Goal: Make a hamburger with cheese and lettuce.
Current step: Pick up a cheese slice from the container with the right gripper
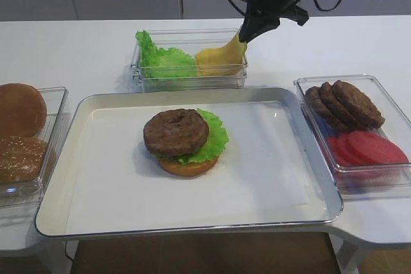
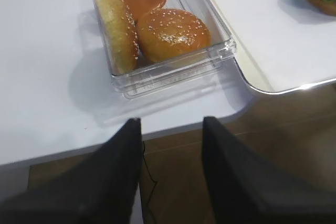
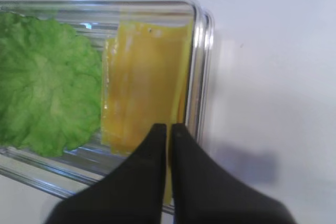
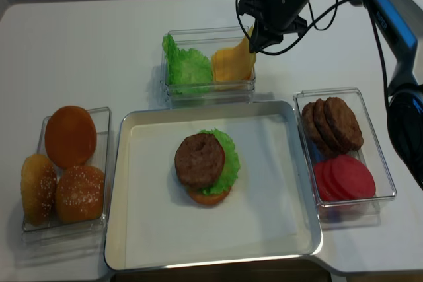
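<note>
Pinching corner of thin floppy yellow cheese slice [image 3: 144, 87], black right gripper [image 3: 169, 129] closed above clear plastic tub [image 1: 190, 80]; left gripper [image 2: 170, 129] agape, empty.

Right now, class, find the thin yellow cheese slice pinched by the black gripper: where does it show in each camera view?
Exterior high: thin yellow cheese slice top centre, right end of the clear plastic tub.
Right wrist: centre, hanging from the right gripper.
Left wrist: not in view.
Exterior high (realsense): top, right of centre.
Shared landmark: frilly green lettuce leaves left of it in the tub.
</note>
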